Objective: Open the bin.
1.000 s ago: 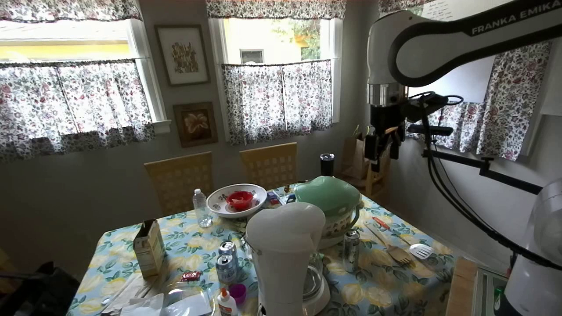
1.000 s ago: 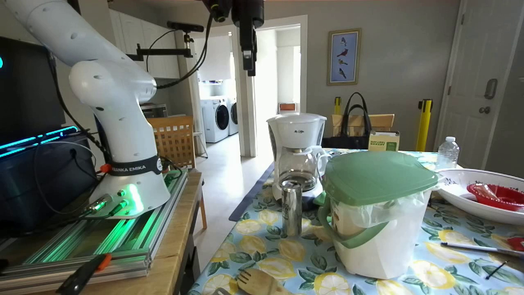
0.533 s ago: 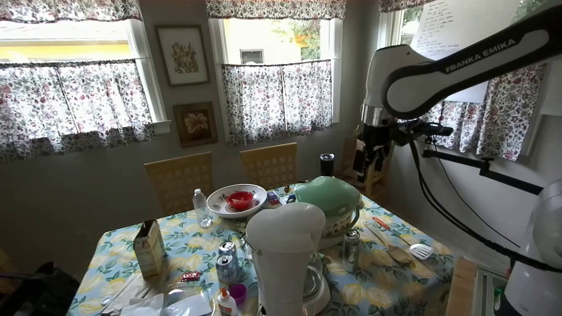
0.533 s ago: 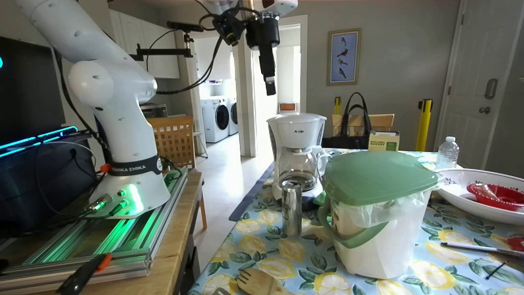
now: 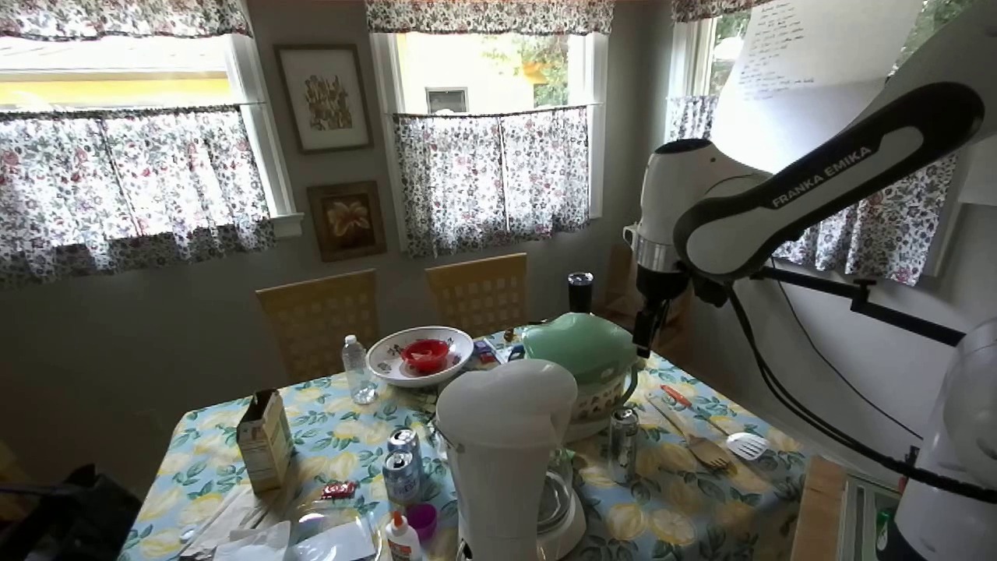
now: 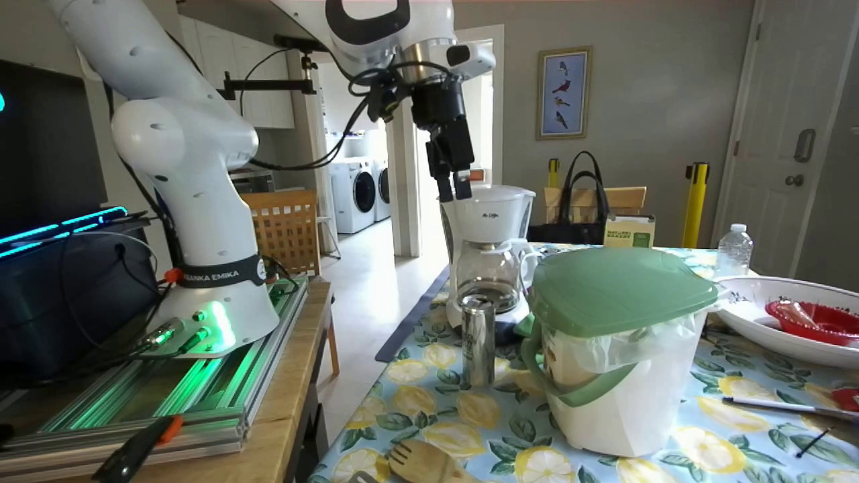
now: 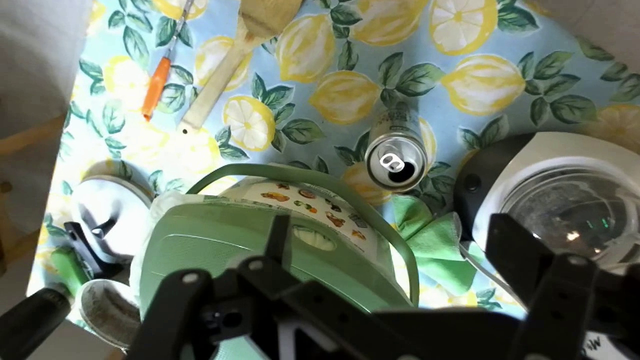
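I look in on a grey-walled room (image 6: 644,107) with flowered curtains (image 5: 452,179) and a table (image 5: 662,506), its cloth (image 6: 483,416) printed with lemons. Partly behind the coffee maker (image 5: 502,436) in an exterior view, the bin (image 6: 624,409) stands upright on that table, its axis vertical, its printed front (image 7: 325,210) turned to the side where the can (image 7: 397,145) stands. It looks like cream plastic, narrowing toward the base; the green lid (image 6: 617,288), rounded at the corners, is down, with crinkled bag (image 6: 674,333) showing beneath. The handle (image 7: 300,175) arcs across the front. My gripper (image 7: 390,232) is coming down from higher up, apart from the lid, fingers (image 7: 515,255) spread wide.
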You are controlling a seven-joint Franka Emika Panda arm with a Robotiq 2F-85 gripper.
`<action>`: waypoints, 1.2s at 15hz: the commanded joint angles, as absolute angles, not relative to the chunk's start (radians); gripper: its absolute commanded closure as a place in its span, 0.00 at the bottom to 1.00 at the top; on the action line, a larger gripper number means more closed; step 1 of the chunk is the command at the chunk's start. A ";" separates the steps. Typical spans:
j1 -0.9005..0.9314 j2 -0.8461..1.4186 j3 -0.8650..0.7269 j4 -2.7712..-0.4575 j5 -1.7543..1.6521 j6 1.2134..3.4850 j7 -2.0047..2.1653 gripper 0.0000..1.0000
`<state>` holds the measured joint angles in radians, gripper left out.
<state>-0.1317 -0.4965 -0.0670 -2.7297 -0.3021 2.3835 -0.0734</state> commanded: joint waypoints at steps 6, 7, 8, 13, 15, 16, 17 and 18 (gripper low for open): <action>-0.136 -0.490 -0.063 -2.731 -0.301 2.389 -0.076 0.00; -0.139 -0.483 -0.065 -2.732 -0.305 2.398 -0.080 0.00; -0.144 -0.472 -0.069 -2.741 -0.327 2.443 -0.093 0.00; -0.150 -0.398 -0.095 -2.747 -0.363 2.584 -0.196 0.00; -0.159 -0.364 -0.100 -2.748 -0.383 2.649 -0.229 0.00; -0.164 -0.345 -0.103 -2.748 -0.401 2.687 -0.247 0.00; -0.168 -0.328 -0.106 -2.748 -0.414 2.717 -0.262 0.00; -0.177 -0.306 -0.104 -2.748 -0.437 2.749 -0.273 0.00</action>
<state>-0.1525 -0.3715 -0.0976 -2.7485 -0.3714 2.6512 -0.2283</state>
